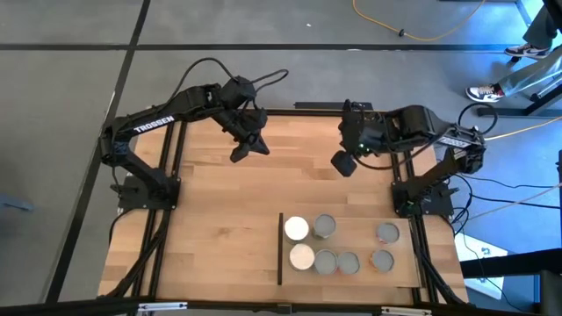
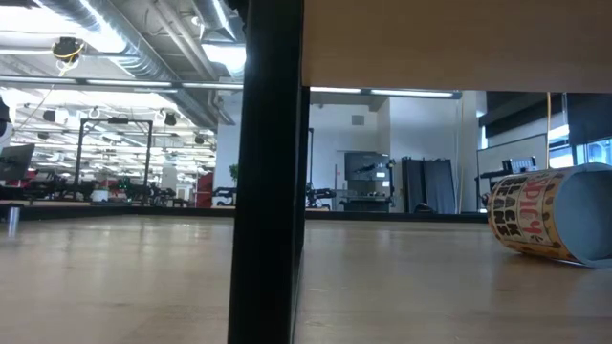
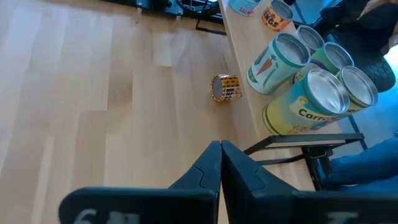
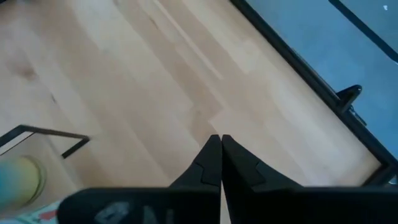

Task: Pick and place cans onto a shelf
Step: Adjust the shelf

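Standing upright in a cluster, seven cans (image 1: 326, 262) are seen on the shelf (image 1: 404, 274), a light-wood board at the table's (image 1: 219, 219) near right corner, with its dark strip (image 1: 280, 248) along the left edge. Both grippers are held well apart from them above the far half of the table: the left gripper (image 1: 239, 154) with fingers pressed together on nothing, the right gripper (image 1: 342, 163) likewise closed and empty.

An open industrial lab or workshop hall is seen here. Exposed ceiling ducts (image 2: 124, 48), strip lights and distant equipment racks (image 2: 115, 153) are shown beyond the table (image 1: 219, 219); cables (image 1: 421, 26) are trailed across a grey floor.
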Robot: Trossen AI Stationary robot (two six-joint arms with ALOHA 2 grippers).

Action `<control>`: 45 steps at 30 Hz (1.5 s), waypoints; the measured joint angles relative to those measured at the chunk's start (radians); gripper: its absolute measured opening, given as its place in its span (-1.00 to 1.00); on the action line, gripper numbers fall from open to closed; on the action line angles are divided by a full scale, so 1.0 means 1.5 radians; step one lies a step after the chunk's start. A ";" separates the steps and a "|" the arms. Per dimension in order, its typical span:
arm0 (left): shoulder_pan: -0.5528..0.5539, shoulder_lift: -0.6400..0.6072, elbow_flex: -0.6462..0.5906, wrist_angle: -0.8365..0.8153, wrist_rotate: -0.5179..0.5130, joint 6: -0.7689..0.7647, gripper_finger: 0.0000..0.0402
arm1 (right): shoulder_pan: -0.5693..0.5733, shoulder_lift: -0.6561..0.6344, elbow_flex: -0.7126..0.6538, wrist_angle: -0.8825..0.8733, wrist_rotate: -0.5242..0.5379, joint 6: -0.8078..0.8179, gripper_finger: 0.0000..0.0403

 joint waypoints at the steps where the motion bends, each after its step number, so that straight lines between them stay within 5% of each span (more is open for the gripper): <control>1: 0.000 0.000 0.000 0.000 0.000 0.000 -1.00 | -0.007 0.000 0.000 0.000 0.000 -0.005 -0.98; 19: 0.000 -0.001 0.000 0.000 0.000 0.073 -1.00 | -0.086 0.000 0.000 0.000 -0.081 -0.044 -0.98; 33: 0.000 -0.001 0.000 0.000 0.071 0.075 -1.00 | -0.047 0.000 0.000 0.001 -0.194 -0.096 -0.98; 45: -0.004 0.010 0.000 0.003 0.026 0.074 -1.00 | -0.030 0.000 0.000 0.001 -0.196 -0.115 -0.98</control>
